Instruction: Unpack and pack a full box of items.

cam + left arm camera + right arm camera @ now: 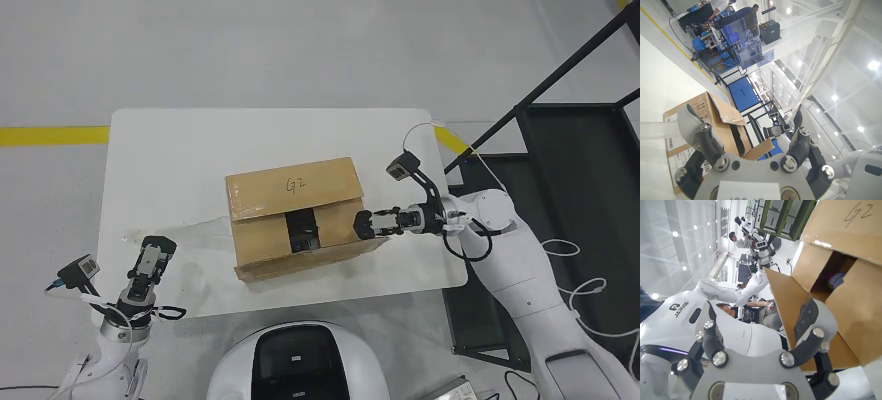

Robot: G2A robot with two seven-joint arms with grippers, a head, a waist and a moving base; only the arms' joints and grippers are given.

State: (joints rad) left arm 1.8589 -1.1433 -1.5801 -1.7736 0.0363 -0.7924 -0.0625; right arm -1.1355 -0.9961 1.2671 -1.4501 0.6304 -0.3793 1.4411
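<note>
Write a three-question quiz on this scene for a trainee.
1. True or false: the left gripper is holding the box.
2. Pick one. The right gripper is open at: A) a flap of the box; B) the floor; C) a shelf.
3. Fill in: the box stands on a white ____.
Key: 1 false, it is open and apart from the box; 2 A; 3 table.

Items point(303, 232) inside the box point(290, 190) are too shadowed to identify. The right wrist view's frame edge crops it.
</note>
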